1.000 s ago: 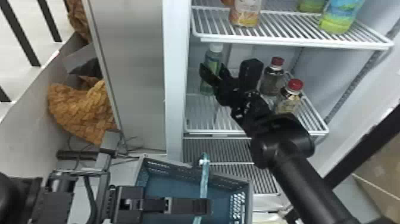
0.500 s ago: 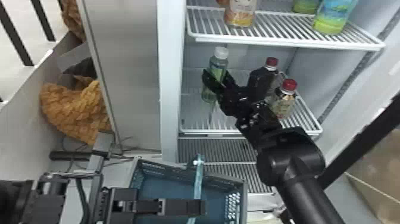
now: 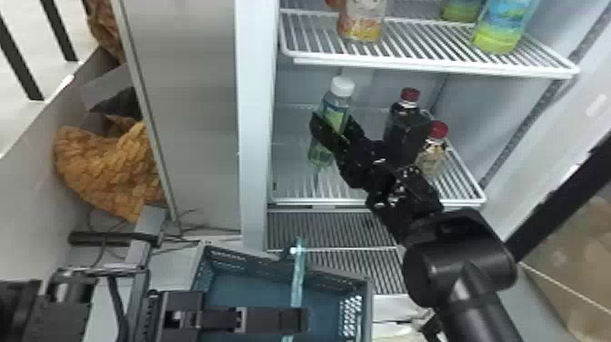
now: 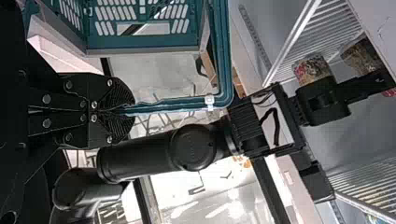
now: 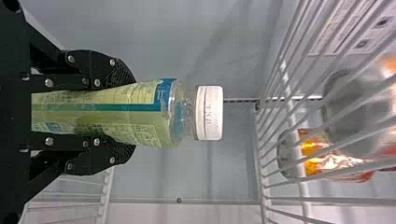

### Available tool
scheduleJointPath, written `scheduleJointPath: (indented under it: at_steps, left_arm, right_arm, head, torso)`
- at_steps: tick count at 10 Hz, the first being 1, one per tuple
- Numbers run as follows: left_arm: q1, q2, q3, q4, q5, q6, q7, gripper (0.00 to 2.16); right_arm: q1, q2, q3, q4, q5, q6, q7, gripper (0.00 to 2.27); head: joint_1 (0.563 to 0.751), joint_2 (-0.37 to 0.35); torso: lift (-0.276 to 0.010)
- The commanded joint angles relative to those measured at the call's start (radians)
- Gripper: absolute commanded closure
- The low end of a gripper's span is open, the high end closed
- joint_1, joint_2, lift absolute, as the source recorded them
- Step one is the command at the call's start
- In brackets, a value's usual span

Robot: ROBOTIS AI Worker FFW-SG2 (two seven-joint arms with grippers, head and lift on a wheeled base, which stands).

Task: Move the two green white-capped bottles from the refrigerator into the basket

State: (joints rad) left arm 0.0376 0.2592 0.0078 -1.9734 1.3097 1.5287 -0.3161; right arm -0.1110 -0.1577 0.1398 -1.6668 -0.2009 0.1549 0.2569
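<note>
One green white-capped bottle (image 5: pixel 123 114) leans, pinched in our right claw (image 5: pixel 133 113), at the refrigerator shelf (image 3: pixel 318 200); its move into the basket (image 3: pixel 254 282) remains undone. Our left claw (image 4: pixel 133 111) grips the teal handle (image 4: pixel 173 105). We cannot tell whether the second bottle is delivered.

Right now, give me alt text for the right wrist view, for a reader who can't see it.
The right gripper grips a green bottle by its label, one black finger on either side, inside the refrigerator. Beyond the bottle's white cap, a container with orange and yellow on it shows through a white wire shelf.
</note>
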Motion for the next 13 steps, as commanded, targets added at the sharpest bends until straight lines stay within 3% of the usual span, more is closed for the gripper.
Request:
scheduleJointPath:
  at_steps: [1,13]
  left_arm:
    - [0.002,0.000,0.002,-0.001,-0.006,0.008,0.000,1.16]
    - [0.016,0.002,0.030,-0.016,-0.006,0.010,0.000,1.16]
  right_arm:
    - [0.047,0.004,-0.020,-0.082,-0.003,0.054,0.001,0.88]
    - [0.359,-0.002,-0.110,-0.585,-0.084,0.292,0.058,0.88]
  head:
    - [0.695,-0.163]
    - [0.695,-0.165]
  torso:
    - [-0.263]
    - [-0.263]
